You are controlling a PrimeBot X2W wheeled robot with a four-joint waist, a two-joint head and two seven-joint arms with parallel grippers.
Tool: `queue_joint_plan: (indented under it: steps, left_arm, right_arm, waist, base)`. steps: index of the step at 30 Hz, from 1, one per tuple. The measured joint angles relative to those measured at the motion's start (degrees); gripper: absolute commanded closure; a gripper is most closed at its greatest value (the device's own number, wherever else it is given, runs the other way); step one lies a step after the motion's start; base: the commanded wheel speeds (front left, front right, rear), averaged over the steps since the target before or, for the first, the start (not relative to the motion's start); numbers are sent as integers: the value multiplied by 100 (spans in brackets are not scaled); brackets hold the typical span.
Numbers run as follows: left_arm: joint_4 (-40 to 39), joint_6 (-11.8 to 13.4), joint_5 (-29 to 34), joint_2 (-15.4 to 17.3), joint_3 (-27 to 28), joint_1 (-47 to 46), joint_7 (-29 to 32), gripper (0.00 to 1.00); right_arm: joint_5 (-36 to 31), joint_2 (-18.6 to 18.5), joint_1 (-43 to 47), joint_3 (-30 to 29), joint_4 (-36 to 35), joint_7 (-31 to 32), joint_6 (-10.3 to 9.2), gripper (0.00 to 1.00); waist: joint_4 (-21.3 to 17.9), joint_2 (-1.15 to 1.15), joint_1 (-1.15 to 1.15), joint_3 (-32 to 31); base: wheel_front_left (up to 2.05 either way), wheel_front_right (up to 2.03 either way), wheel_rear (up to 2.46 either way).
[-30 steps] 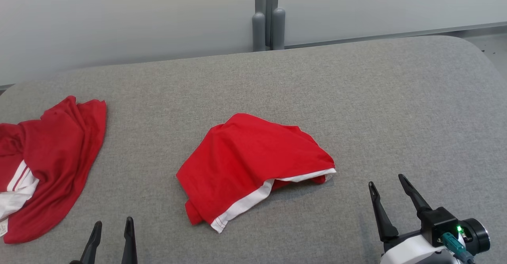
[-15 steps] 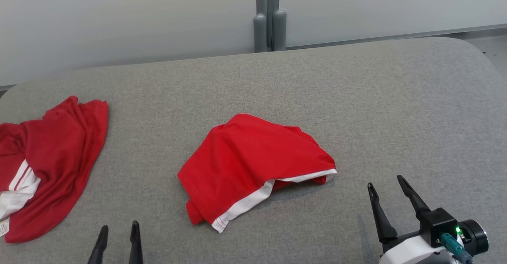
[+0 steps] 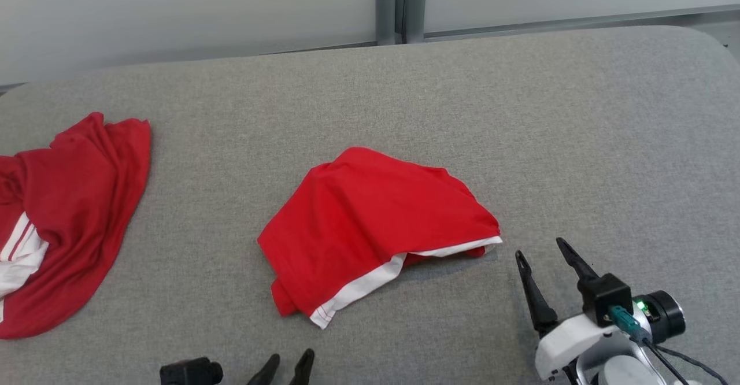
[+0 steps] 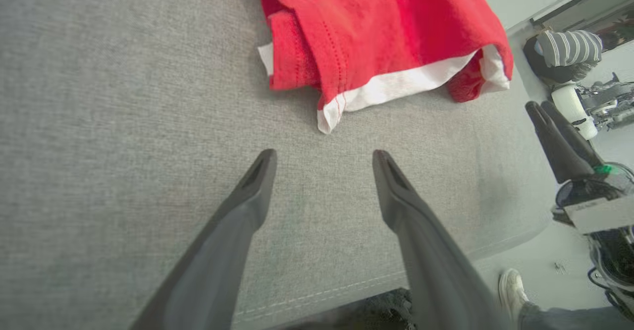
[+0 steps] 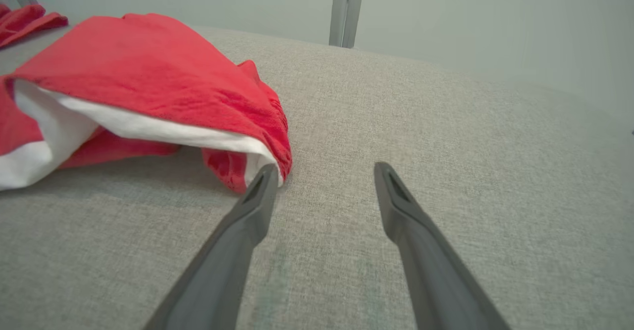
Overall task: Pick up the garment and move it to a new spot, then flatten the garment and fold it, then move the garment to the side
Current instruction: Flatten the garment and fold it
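The garment (image 3: 376, 223) is red with a white hem and lies crumpled in the middle of the grey padded table (image 3: 578, 142). My left gripper (image 3: 287, 362) stands open at the table's near edge, just short of the garment's white hem corner. In the left wrist view the garment (image 4: 376, 32) lies ahead of the open left gripper (image 4: 323, 155). My right gripper (image 3: 541, 249) is open just right of the garment's right corner. In the right wrist view the right gripper (image 5: 324, 171) has its left fingertip (image 5: 265, 176) right by the garment's (image 5: 138, 82) hem; I cannot tell whether it touches.
A second red and white garment (image 3: 63, 217) lies bunched at the table's left edge. Grey posts (image 3: 402, 3) stand behind the far edge against the wall. A person's shoe (image 4: 510, 290) is on the floor beyond the table's near edge.
The head camera has tilted down. My left gripper has moved right, toward the garment's near corner. My right gripper has moved forward and left, closer to the garment's right corner. Both stay open.
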Motion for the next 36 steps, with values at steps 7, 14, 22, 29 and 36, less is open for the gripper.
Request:
queue_joint_plan:
  steps: [7,14,22,29,36]
  left_arm:
    - [-109,166,-166,-47,-158,-377,423,0]
    - [-29,209,-290,-97,-405,-561,608,0]
    - [188,180,-405,-136,-568,-841,502,0]
    - [293,167,-495,-170,-683,-908,413,0]
    - [387,205,-495,-177,-739,-1014,319,0]
  right_arm:
    - [48,-35,-700,480,664,333,0,0]
    - [212,-220,-1017,825,991,460,0,0]
    - [427,-379,-1154,1307,1125,352,-1,0]
    - [398,-491,-1165,1389,1089,326,0,0]
    - [196,-520,-1210,1296,960,297,0,0]
  waist:
    - [56,0,0,354]
    - [138,0,0,593]
    - [162,0,0,660]
    - [117,0,0,656]
    - [88,0,0,655]
  base:
    - [0,0,0]
    - [0,0,0]
    - [0,0,0]
    - [0,0,0]
    - [0,0,0]
